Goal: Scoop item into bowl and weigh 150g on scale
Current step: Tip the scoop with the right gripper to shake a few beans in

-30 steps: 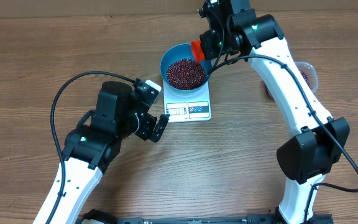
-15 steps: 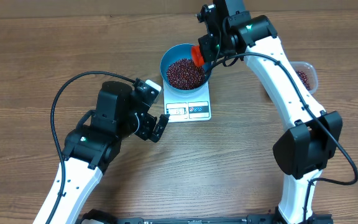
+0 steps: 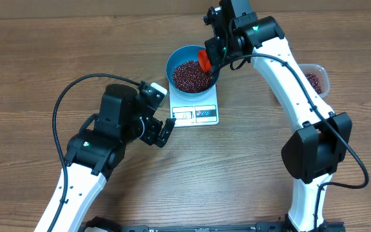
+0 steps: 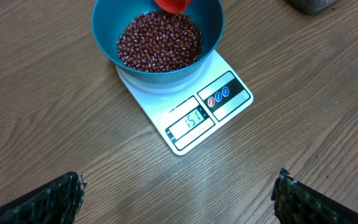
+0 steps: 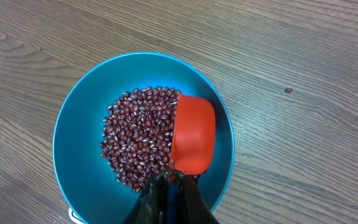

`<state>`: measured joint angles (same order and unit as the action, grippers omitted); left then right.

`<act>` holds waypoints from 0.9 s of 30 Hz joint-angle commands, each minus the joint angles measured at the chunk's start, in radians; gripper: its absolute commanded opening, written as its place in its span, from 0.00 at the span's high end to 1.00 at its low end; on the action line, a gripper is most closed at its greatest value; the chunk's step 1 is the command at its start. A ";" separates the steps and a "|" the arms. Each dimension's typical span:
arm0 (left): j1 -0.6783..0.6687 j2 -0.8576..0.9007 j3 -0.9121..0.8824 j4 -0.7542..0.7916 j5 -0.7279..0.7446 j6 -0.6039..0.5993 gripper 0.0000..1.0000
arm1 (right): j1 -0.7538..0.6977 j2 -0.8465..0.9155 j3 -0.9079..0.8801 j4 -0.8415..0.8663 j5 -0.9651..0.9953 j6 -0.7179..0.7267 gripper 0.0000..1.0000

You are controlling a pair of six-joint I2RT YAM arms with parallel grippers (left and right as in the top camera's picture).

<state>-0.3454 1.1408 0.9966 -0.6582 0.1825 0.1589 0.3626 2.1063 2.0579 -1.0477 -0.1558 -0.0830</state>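
Wooden table (image 3: 31, 58). Left gripper (image 4: 179, 186), lower frame: fingers spread wide, empty. White scale (image 4: 185, 106), centre frame; display digits seem near target, though blurry. Blue bowl (image 4: 104, 25) sits on it, holding the beans (image 4: 160, 43). Right gripper (image 5: 169, 183) clamped on orange scoop (image 5: 193, 134), low over the heap. Judgement: filling nearly done; fine trimming and withdrawal left.

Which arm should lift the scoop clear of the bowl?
Right. The right gripper is shut on the red scoop over the beans in the bowl; the left gripper is open and empty, short of the scale.
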 commanded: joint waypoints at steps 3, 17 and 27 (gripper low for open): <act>-0.002 -0.002 0.023 0.000 -0.006 -0.010 0.01 | 0.003 0.017 0.023 0.002 0.006 -0.004 0.96; -0.002 -0.002 0.023 0.000 -0.006 -0.010 0.01 | 0.003 0.050 0.023 0.002 0.006 -0.003 0.96; -0.002 -0.002 0.023 0.000 -0.006 -0.010 0.00 | 0.005 0.051 0.022 0.002 -0.022 -0.004 0.96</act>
<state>-0.3454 1.1408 0.9966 -0.6586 0.1825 0.1589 0.3626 2.1517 2.0583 -1.0477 -0.1593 -0.0826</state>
